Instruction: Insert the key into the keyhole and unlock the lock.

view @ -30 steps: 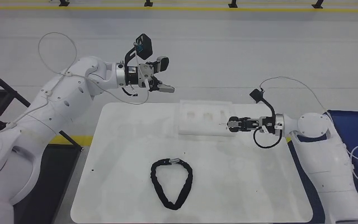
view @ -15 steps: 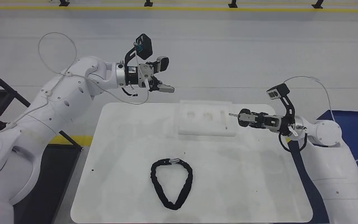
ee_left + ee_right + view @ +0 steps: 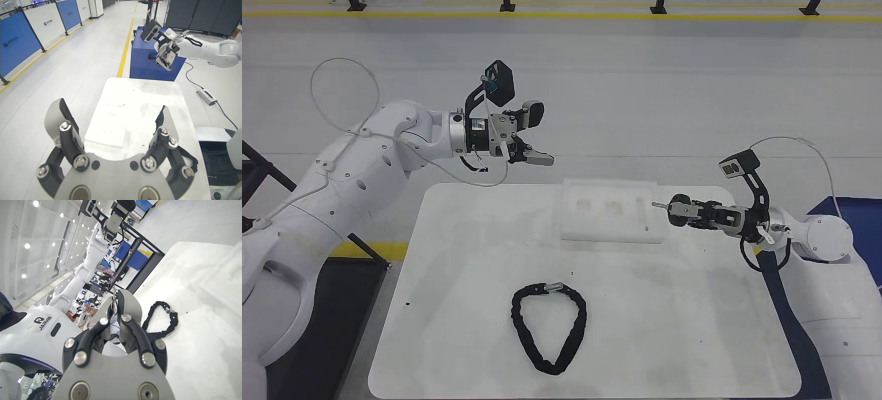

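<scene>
On the white surface [image 3: 442, 300], near the middle of its near half: the black chain lock [image 3: 542, 291], curled in a closed loop, metal lock body on the far side of the loop. No claw in contact with it. Same lock [image 3: 174, 318] in the right wrist view, flat on the surface, well apart from the claw.

Farther back, at the middle of the far edge: a white foam tray [image 3: 610, 212] with shallow recesses.

At the tray's right end, lifted off the surface: the right claw [image 3: 670, 208], pointed left, fingers pinched together on the key [image 3: 656, 206]. Thin key blade sticking out leftward, its tip just at the tray's right edge as seen from above. From the wrist, the right claw [image 3: 116, 294] closed tight, the slim metal key [image 3: 114, 289] poking out past the fingertips. Key and lock well apart.

Beyond the far left corner of the surface, raised: the left claw [image 3: 545, 132], pointed right, spread wide, nothing between its fingers. In its own wrist view, left claw [image 3: 112, 104] gaping, both black pads bare, the tray [image 3: 105, 132] below and beyond it.
</scene>
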Robot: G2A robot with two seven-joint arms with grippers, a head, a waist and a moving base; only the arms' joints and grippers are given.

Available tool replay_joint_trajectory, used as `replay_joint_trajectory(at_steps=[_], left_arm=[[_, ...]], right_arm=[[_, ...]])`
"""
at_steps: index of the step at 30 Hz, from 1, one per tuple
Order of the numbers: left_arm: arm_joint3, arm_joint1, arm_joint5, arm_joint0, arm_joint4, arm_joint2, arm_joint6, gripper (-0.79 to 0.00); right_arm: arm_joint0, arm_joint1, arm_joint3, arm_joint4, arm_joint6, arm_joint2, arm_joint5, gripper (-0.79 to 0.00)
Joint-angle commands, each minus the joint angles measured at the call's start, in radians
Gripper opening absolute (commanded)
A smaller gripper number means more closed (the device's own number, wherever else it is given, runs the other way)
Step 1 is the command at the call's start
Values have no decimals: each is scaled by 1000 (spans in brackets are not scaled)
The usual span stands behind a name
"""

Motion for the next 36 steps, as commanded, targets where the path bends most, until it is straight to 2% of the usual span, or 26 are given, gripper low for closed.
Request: replay_joint_trajectory(at_steps=[1,5,7,12,19,25,36], left_arm=[[0,0,0,0,-1,0,-1,0],[-1,0,6,4,1,0,-2,0],[-17,1,33,25,28,-6,-16,0],[-19,1,11,73,88,-24,-32,0],[17,-19,0,149,215,-28,-26,0],[42,-40,0,214,357,0,42,0],[63,-68,0,329,587,0,170,0]], right_arm=[[0,0,0,0,0,0,0,-785],[0,0,0,0,0,0,0,-785],[0,0,0,0,0,0,0,-785],[0,0,0,0,0,0,0,-785],[0,0,0,0,0,0,0,-785],[0,0,0,0,0,0,0,-785],[0,0,0,0,0,0,0,-785]])
